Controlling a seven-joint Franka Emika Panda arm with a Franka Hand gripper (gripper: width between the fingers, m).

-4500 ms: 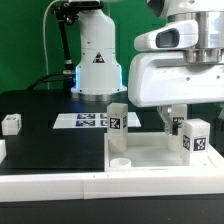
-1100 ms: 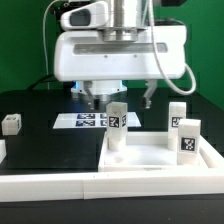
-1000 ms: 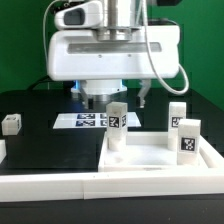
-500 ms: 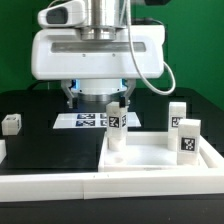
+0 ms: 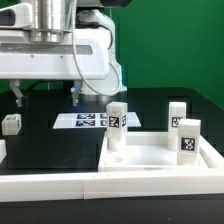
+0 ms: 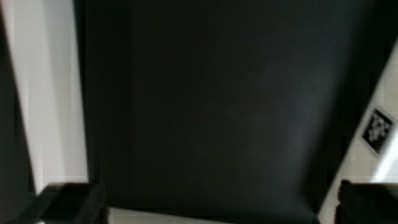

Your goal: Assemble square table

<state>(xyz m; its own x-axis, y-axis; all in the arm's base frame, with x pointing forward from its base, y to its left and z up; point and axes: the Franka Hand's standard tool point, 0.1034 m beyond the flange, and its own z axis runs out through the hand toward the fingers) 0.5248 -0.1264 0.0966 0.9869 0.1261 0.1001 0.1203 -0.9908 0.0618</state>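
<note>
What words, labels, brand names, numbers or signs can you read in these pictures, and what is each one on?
No readable words, brand names or numbers in either view.
Leg posts: black-and-white square tags, patterns only, no text.
Small white part at the exterior view's left: a tag, too small to read.
Marker board: several tags, patterns only.
Wrist view: one tag at the edge, blurred, no text.
</note>
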